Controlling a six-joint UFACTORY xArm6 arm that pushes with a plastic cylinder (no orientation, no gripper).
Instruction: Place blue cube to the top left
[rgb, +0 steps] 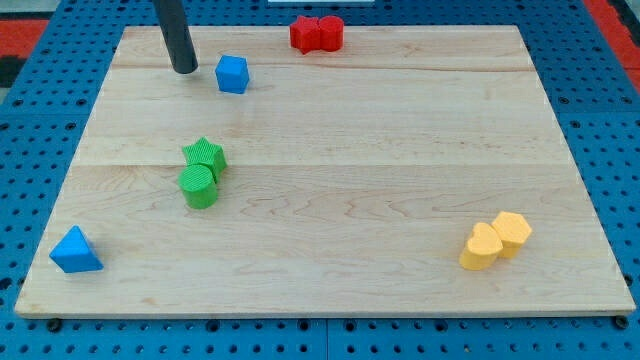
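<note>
The blue cube (232, 74) sits on the wooden board (330, 190) near the view's top left. My tip (184, 70) rests on the board just to the left of the cube, a small gap apart from it. The dark rod rises from the tip out of the view's top edge.
Two red blocks (316, 33) touch at the top centre. A green star block (205, 156) and a green cylinder (198, 186) touch at the left centre. A blue triangular block (76, 250) lies at the bottom left. Two yellow blocks (496, 241) touch at the bottom right.
</note>
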